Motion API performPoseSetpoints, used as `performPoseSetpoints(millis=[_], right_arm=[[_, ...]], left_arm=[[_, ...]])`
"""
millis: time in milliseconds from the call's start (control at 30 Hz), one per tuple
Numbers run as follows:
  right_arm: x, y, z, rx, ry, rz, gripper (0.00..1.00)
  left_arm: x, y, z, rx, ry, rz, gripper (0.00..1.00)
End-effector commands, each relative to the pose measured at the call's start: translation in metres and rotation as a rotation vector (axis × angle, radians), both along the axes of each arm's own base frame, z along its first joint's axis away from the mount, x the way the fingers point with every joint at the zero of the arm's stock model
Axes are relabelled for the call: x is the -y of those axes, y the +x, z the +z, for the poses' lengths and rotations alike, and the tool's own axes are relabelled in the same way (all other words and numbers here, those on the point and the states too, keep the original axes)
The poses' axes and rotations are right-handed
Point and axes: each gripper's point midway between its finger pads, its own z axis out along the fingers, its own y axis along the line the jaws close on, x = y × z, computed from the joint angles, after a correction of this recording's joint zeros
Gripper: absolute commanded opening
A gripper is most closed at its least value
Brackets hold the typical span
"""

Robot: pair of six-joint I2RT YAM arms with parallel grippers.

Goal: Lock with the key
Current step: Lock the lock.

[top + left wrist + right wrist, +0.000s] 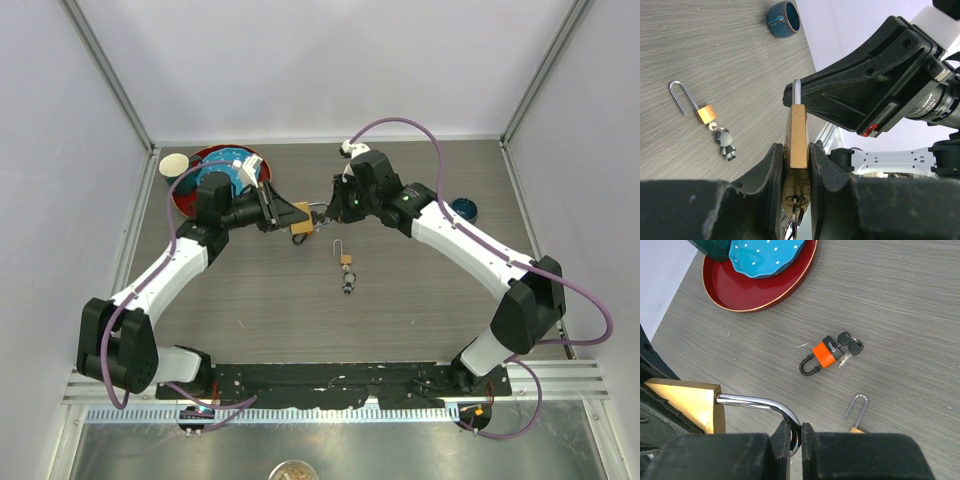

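Note:
A large brass padlock (798, 132) is held above the table with my left gripper (797, 150) shut on its body. A key (796, 200) with a wire ring sits in the keyhole at its bottom, between my left fingers. The chrome shackle (757, 403) sticks out of the brass body (690, 402). My right gripper (795, 436) is shut on the shackle's bend. From above, both grippers meet at the padlock (301, 222), the left gripper (285, 215) on one side and the right gripper (326, 213) on the other.
A small brass padlock (345, 258) with an open shackle and a panda charm (726, 144) lies mid-table. An orange padlock (824, 354) with black keys (850, 345) lies nearby. A red plate (185, 195) with a blue dish and a dark green cup (175, 165) stand back left. A blue cup (463, 208) stands right.

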Motion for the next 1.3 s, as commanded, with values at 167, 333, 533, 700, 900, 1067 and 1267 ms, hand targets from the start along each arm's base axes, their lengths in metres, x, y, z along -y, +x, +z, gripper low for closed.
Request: performPoseSetpoints(millis=[167, 333, 533, 700, 900, 1067, 1267], right_arm=[[-0.009, -0.001, 0.033, 0.069, 0.102, 0.026, 0.01], [-0.01, -0.003, 0.033, 0.067, 0.111, 0.028, 0.01], [-0.016, -0.004, 0.034, 0.06, 0.142, 0.037, 0.02], [-0.02, -0.006, 0.042, 0.064, 0.165, 0.057, 0.02], [-0.026, -0.015, 0.053, 0.053, 0.205, 0.099, 0.02], [-0.032, -0.023, 0.063, 0.062, 0.249, 0.129, 0.02], [-0.038, -0.036, 0.087, 0.083, 0.338, 0.185, 0.01]], left_arm=[[0.008, -0.016, 0.058, 0.191, -0.054, -0.126, 0.0], [0.01, -0.014, 0.066, 0.19, -0.11, -0.114, 0.0], [0.014, -0.013, 0.067, 0.182, -0.143, -0.104, 0.0], [0.019, -0.012, 0.062, 0.178, -0.131, -0.108, 0.0], [0.022, -0.006, 0.053, 0.167, -0.123, -0.093, 0.0], [0.034, -0.005, 0.051, 0.168, -0.124, -0.108, 0.0], [0.051, -0.003, 0.046, 0.163, -0.122, -0.129, 0.0]])
